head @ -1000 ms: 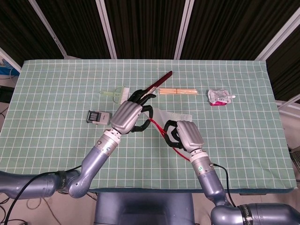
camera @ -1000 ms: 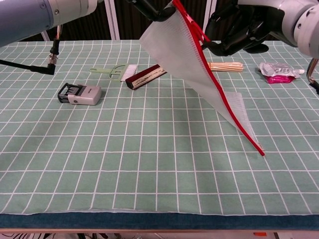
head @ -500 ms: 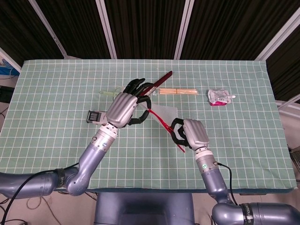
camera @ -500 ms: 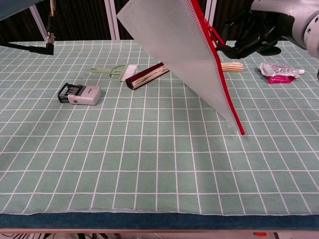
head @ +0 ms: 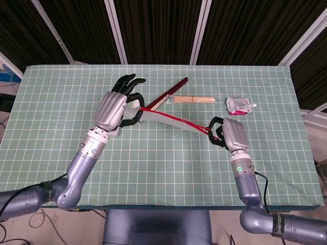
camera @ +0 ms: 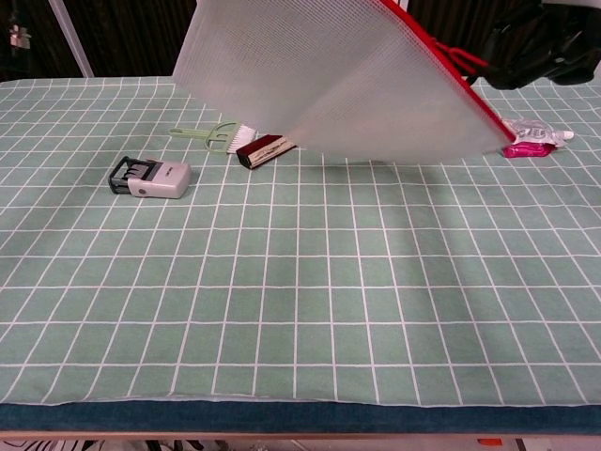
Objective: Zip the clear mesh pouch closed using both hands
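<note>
1. Your 2 hands have drawn apart: the left hand [head: 115,108] now sits in the left-centre of the head view and the right hand [head: 230,133] has swung out to the right-centre, where a moment ago they were close together in the middle.
2. The clear mesh pouch [camera: 329,80] is now stretched between them on a slope down to the right, held clear above the counter [head: 61,143]; its red zipper edge [head: 171,119] runs as a taut line from hand to hand, instead of hanging steeply as before.
3. Your left hand pinches the pouch's left end, its other fingers spread upward. Your right hand is curled closed around the red pull loop partway along the zipper.
4. In the chest view the pouch fills the upper centre, hiding part of the brush [camera: 268,148].
5. Judging by the pull still short of the far right end, the zip is not yet fully run; confirm the last stretch before you release.
</note>
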Robot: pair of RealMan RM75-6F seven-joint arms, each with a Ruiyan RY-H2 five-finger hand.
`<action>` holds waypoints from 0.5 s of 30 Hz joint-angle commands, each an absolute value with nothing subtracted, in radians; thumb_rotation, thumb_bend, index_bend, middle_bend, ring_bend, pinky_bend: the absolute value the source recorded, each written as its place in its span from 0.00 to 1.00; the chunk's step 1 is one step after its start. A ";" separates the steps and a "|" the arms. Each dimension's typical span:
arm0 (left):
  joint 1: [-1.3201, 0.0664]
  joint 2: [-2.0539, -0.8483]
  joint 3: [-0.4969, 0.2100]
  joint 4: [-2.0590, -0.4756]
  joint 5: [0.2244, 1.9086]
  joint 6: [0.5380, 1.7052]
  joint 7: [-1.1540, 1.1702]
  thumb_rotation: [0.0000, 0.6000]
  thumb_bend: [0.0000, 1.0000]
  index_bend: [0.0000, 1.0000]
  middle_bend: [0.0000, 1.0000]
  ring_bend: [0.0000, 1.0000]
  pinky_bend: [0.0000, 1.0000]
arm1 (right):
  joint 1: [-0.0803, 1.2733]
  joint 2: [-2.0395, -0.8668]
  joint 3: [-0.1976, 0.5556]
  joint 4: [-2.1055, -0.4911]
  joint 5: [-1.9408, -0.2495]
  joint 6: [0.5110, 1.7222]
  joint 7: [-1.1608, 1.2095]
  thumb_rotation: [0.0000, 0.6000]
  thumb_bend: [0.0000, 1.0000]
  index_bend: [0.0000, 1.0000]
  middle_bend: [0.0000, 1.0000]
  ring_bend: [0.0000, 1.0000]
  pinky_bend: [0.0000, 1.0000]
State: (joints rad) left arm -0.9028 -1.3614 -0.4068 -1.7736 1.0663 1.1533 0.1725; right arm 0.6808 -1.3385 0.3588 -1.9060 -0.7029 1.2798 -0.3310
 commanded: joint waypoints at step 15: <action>-0.817 -1.279 -0.373 -1.745 1.121 1.159 0.073 1.00 0.42 0.60 0.15 0.00 0.05 | 0.636 -1.245 0.409 -1.843 -0.667 1.242 -0.259 1.00 0.58 0.70 1.00 1.00 0.94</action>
State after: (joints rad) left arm -0.8176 -1.2794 -0.3731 -1.7450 1.1209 1.1590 0.0738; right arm 0.6366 -1.2457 0.4083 -1.8434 -0.6677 1.2424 -0.2590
